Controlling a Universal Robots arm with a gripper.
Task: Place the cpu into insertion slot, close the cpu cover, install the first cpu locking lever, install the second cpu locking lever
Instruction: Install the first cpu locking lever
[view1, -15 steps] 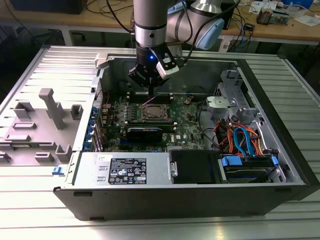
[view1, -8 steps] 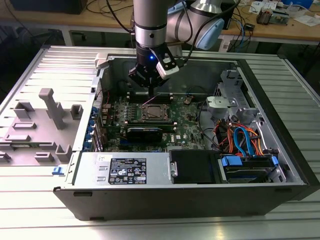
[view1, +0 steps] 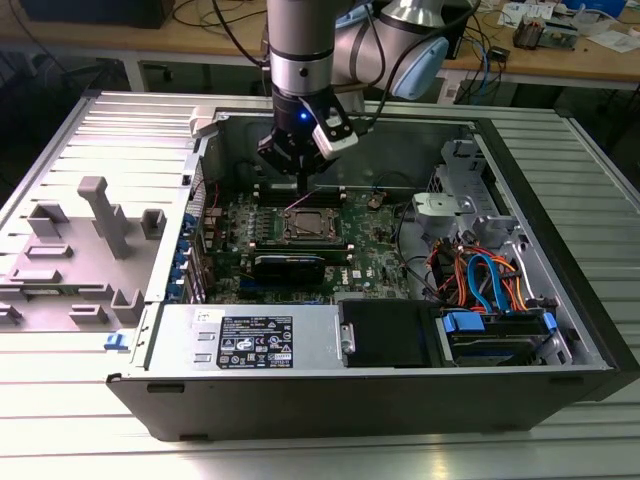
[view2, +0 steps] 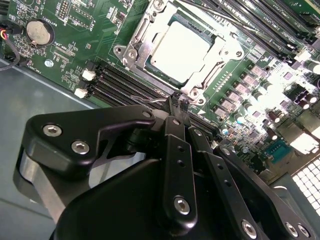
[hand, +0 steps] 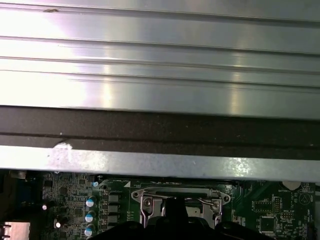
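The jaws are closed together, with no visible gap. Gripper (view2: 176, 102) tips rest at the socket edge, touching a wire locking lever (view2: 152, 101); a grip cannot be confirmed. The cpu (view2: 180, 50) sits in the socket under the lowered cpu cover (view2: 136, 42) on the motherboard (view2: 65, 65).

An open computer case (view1: 380, 400) sits on the ribbed surface (view1: 300, 460), grey fixtures (view1: 105, 215) beside it, coloured cables (view1: 485, 280) inside.

One cpu (view2: 180, 50), one cpu cover (view2: 227, 47), one open computer case (view1: 400, 400).
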